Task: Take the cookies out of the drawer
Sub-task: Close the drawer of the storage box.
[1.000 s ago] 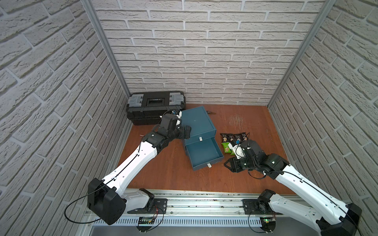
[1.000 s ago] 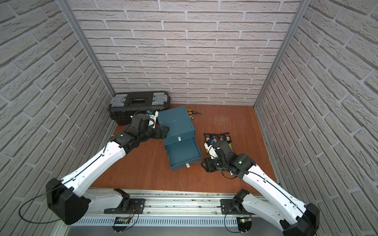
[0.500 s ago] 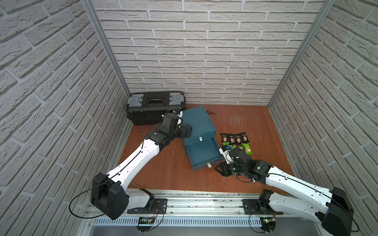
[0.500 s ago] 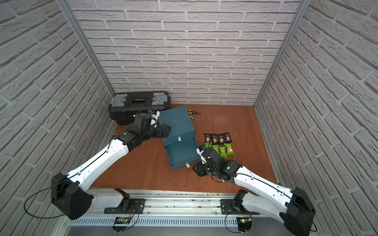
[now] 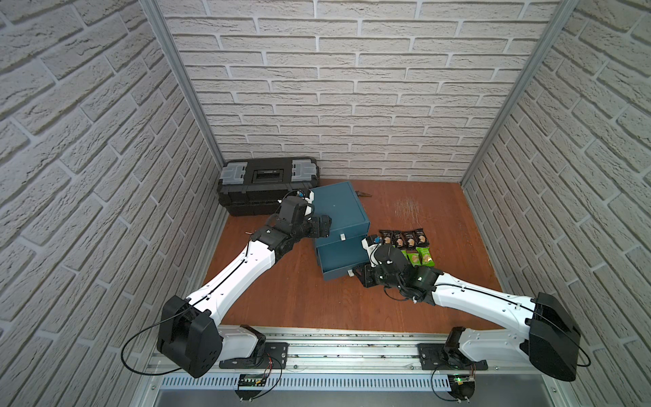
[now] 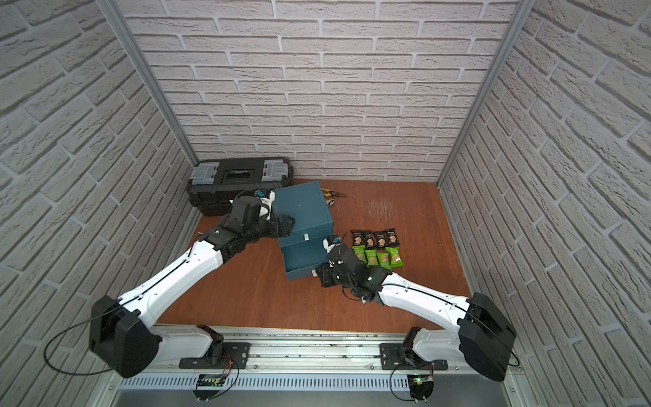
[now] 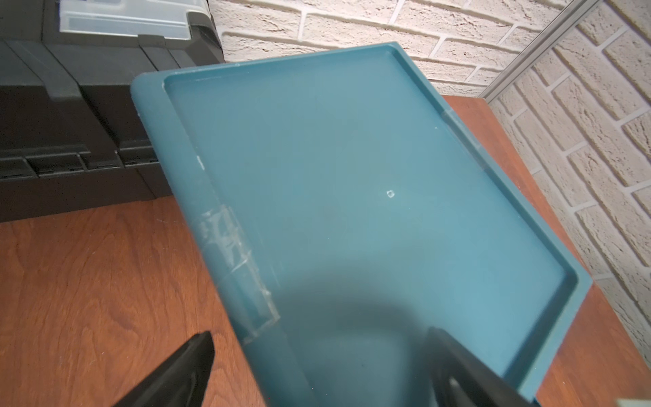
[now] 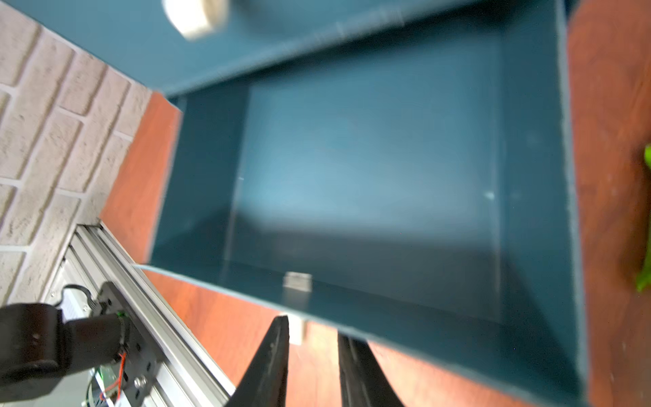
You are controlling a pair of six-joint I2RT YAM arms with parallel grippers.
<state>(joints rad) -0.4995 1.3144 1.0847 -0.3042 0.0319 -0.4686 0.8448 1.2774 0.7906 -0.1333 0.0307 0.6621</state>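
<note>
The cookies lie on the table right of the blue cabinet [image 5: 336, 208] [image 6: 301, 208]: a row of black packets [image 5: 403, 238] [image 6: 375, 238] and a row of green ones [image 5: 419, 255] [image 6: 382, 256]. The lower drawer [image 5: 338, 257] [image 6: 303, 259] is pulled out. Its inside [image 8: 370, 176] shows bare in the right wrist view. My right gripper [image 5: 355, 273] [image 6: 318, 273] [image 8: 313, 327] sits at the drawer's front by the white knob [image 8: 298, 329], jaws a narrow gap apart and holding nothing. My left gripper [image 5: 318, 227] [image 6: 281, 225] [image 7: 318, 333] is open wide over the cabinet's top left edge [image 7: 352, 176].
A black toolbox [image 5: 267, 176] [image 6: 239, 174] stands against the back wall, left of the cabinet. Pliers [image 6: 333, 192] lie behind the cabinet. An aluminium rail [image 5: 352, 349] runs along the front edge. Brick walls close in three sides.
My right gripper has moved left from beside the cookie rows to the drawer's front, and its jaws have narrowed. The left arm has stayed at the cabinet.
</note>
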